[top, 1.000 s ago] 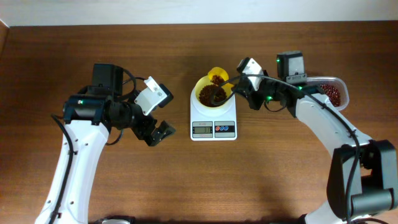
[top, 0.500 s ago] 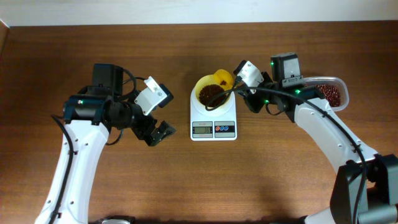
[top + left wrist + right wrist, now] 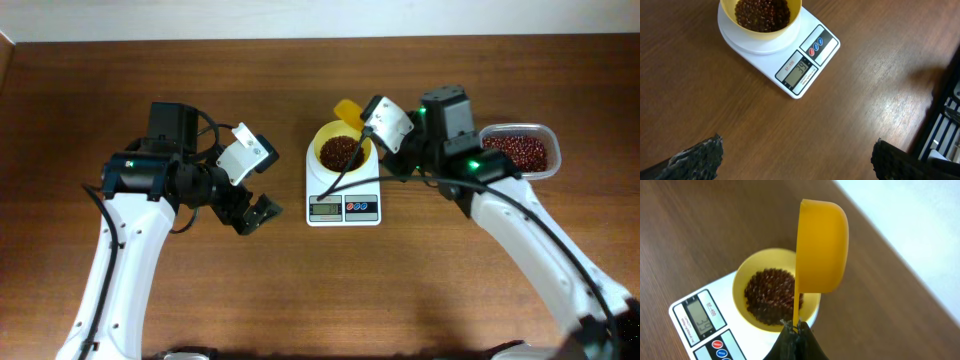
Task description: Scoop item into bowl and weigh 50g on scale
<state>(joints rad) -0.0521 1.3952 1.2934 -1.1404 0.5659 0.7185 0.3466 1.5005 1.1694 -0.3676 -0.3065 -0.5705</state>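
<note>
table: dark brown wood grain, seen in all views.
scoop: small, yellow, handled; seen turned on its side, handle pointing down; far centre of scene.
tub: clear, rounded-rectangular; set at far right on table.
wall strip: pale, noted along far edge.
black frame: seen at right in left wrist view; detail unclear.

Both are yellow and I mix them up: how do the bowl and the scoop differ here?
The bowl stands upright on the scale; the scoop is held on edge over its rim by the right gripper. The bowl holds beans; the scoop shows none. The bowl is paler and wider; the scoop is deeper yellow with a handle. Both are round and yellow.
</note>
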